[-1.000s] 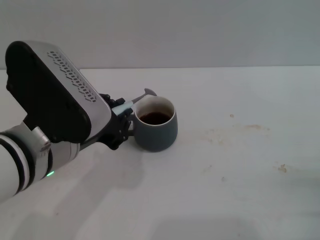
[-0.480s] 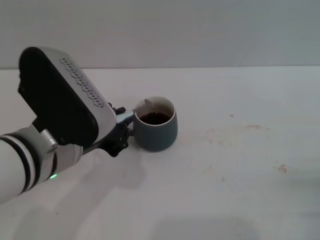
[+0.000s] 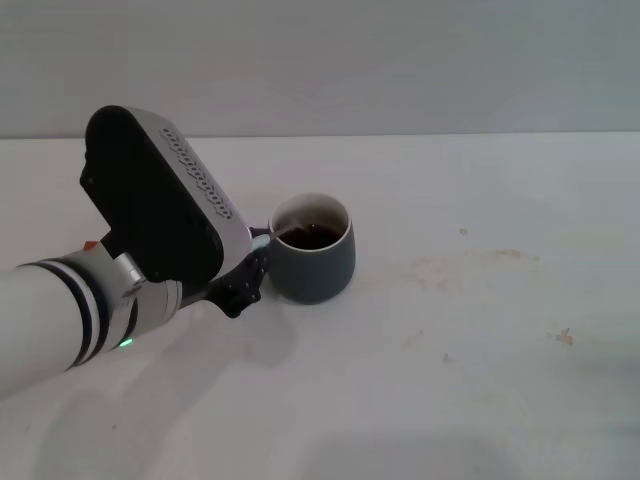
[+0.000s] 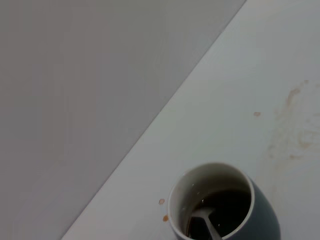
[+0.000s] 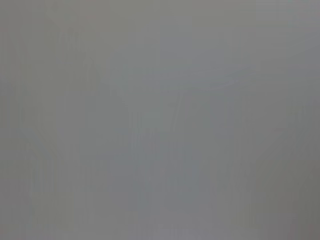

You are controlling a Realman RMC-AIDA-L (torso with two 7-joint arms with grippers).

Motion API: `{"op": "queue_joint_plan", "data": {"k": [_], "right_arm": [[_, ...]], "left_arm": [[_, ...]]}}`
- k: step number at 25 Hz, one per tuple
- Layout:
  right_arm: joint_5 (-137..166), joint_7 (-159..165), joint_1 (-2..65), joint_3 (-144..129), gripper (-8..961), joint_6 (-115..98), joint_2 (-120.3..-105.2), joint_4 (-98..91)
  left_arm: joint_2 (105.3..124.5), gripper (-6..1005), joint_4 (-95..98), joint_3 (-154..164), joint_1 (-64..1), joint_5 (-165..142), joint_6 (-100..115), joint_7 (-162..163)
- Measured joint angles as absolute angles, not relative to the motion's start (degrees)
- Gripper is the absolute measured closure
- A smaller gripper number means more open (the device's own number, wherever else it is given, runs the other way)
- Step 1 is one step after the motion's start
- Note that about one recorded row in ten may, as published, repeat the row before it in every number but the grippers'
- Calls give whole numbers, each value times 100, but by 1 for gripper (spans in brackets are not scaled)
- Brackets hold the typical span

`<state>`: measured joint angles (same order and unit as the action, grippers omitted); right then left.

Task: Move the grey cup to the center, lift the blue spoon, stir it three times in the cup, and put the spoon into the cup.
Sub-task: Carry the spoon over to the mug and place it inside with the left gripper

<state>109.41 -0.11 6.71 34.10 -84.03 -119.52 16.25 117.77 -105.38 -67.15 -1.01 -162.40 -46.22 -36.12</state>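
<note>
The grey cup (image 3: 312,262) stands upright near the middle of the white table, with dark liquid inside. My left gripper (image 3: 252,262) is right against the cup's left side, mostly hidden behind the wrist housing, and shut on the blue spoon's pale handle (image 3: 261,237). In the left wrist view, the spoon's metal bowl (image 4: 202,220) dips into the liquid inside the cup (image 4: 262,212). The right gripper is out of view; its wrist view shows only a blank grey surface.
The white table (image 3: 480,380) carries faint brown stains (image 3: 490,258) to the right of the cup, and small drops (image 4: 163,210) beside it. A grey wall runs along the table's far edge.
My left arm has lowered. The spoon's bowl, which stood above the cup's far rim, has gone down into the cup.
</note>
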Motion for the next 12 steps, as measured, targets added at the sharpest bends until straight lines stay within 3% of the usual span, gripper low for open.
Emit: {"op": "queue_joint_plan", "data": {"k": [12], "right_arm": [[10942,-10,676,3410,954,-8403,-11953,1617]], "left_arm": [[11785,828,-9922,-6813,-607,-16221,-4620,-3612]]}}
